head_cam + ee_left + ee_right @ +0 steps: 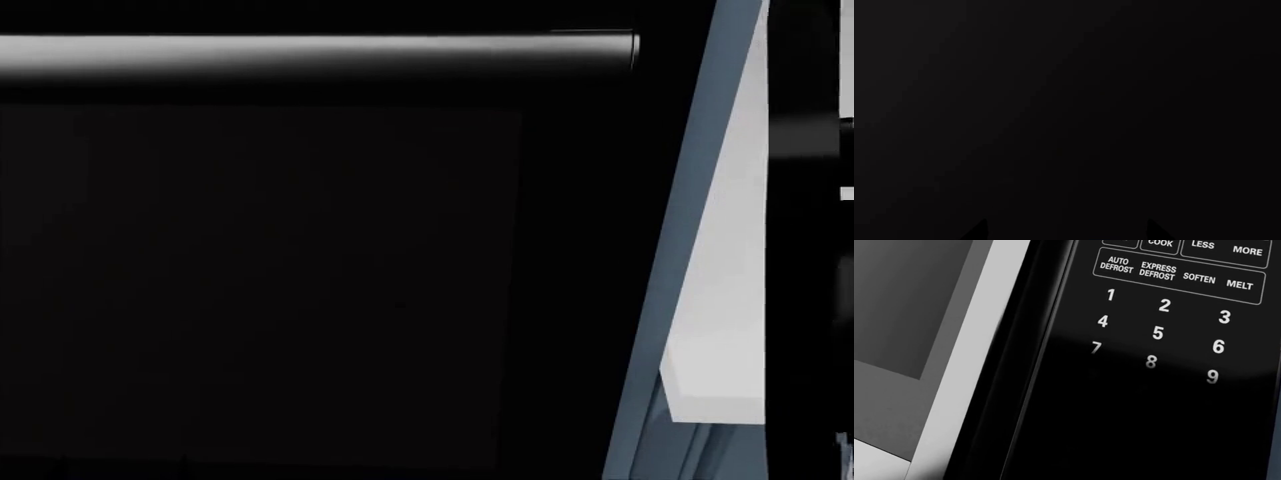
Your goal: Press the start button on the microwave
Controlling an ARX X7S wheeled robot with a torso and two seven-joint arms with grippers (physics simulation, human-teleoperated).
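Observation:
The microwave's black control panel (1154, 390) fills the right wrist view from very close. White number keys 1 to 9 (1158, 333) and a row reading AUTO DEFROST, EXPRESS DEFROST, SOFTEN, MELT (1178, 275) show. No start button shows; the panel below the 9 is dark. Beside the panel are the silver door frame (967, 365) and the grey door window (901, 300). My right gripper's fingers do not show. My left gripper (1067, 232) shows only as two dark fingertips (979, 231) set wide apart, empty, facing a flat dark surface.
The head view is filled by a dark flat front (267, 280) with a horizontal grey bar handle (320, 52) near its top. A blue-grey strip (667, 300) and a white panel (727, 300) run down the right side.

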